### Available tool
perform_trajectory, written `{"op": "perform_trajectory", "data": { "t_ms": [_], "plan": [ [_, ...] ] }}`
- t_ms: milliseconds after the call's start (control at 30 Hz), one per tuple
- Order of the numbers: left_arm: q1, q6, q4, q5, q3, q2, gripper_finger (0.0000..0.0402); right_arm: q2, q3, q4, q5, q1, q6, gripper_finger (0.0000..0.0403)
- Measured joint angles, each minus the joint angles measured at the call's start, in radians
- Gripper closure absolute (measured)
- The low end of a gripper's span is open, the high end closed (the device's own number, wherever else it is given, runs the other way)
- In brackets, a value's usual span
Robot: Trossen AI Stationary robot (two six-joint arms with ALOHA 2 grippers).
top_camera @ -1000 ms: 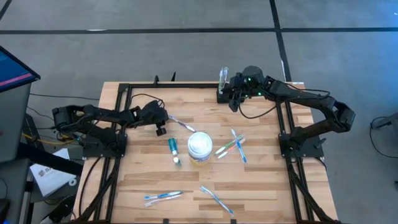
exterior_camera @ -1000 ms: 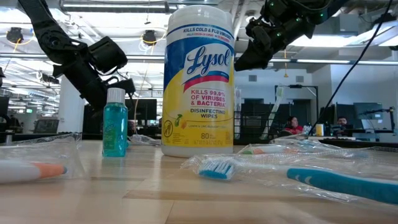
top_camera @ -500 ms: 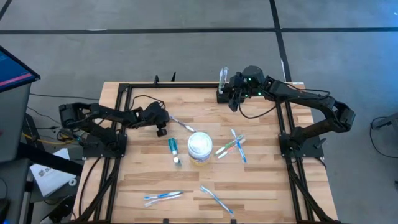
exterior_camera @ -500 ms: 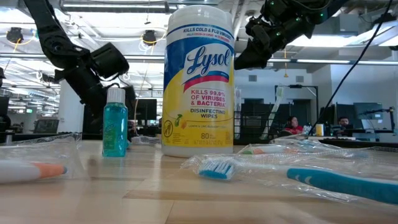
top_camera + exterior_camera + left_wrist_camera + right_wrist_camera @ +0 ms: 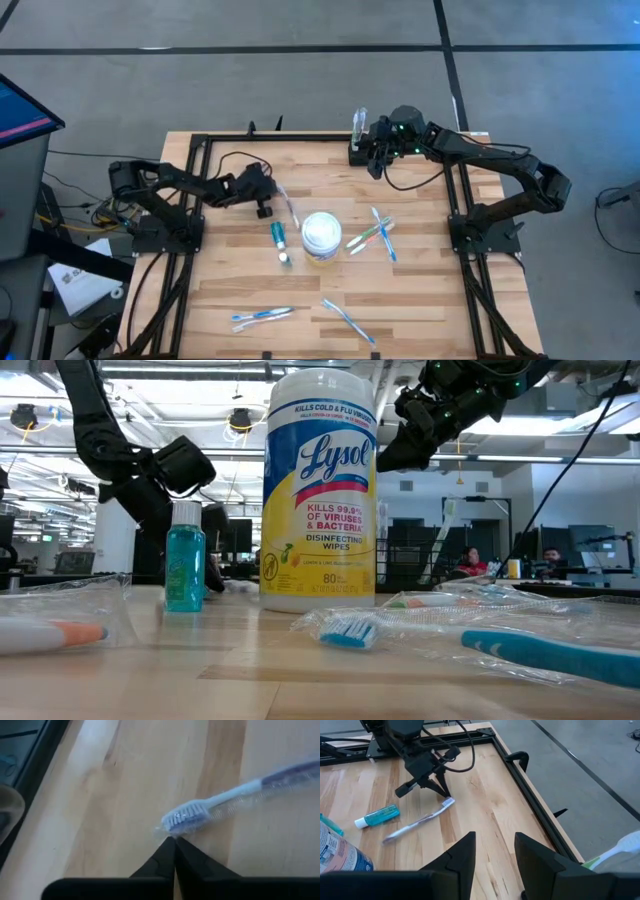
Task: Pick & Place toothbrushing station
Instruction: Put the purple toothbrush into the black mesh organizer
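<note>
Broadly, the wooden table point(image 5: 420, 280) carries a white Lysol tub point(image 5: 321, 235) at its middle; the label in the low view reads "Lysol", "KILLS COLD & FLU VIRUSES", "KILLS 99.9% OF VIRUSES & BACTERIA", "DISINFECTING WIPES". The black toothbrushing station point(image 5: 357, 152) stands at the far edge, with the right gripper point(image 5: 381, 152) just beside it, jaws parted and empty in its wrist view. The left gripper point(image 5: 174, 844) is low over the table with its fingers pressed together, tips gripping the bristle head of a wrapped toothbrush point(image 5: 235, 795). A teal bottle point(image 5: 279, 240) lies beside the tub. Judgement: the step in hand appears to be securing this toothbrush; the left jaws should stay closed and lift it toward the station.
</note>
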Motion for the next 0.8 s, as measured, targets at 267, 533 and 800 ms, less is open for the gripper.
{"op": "perform_trajectory", "data": {
  "t_ms": [267, 533, 800],
  "plan": [
    [-0.028, -0.001, -0.031, -0.087, -0.005, -0.145, 0.0401, 0.0, 0.0, 0.0, 0.0, 0.0, 0.0, 0.0276],
    [-0.03, -0.001, -0.024, -0.103, -0.005, -0.333, 0.0401, 0.0, 0.0, 0.0, 0.0, 0.005, 0.0, 0.0276],
    [-0.088, 0.006, 0.004, -0.14, -0.005, -0.474, 0.0401, 0.0, 0.0, 0.003, -0.002, 0.041, 0.0, 0.0276]
  ]
}}
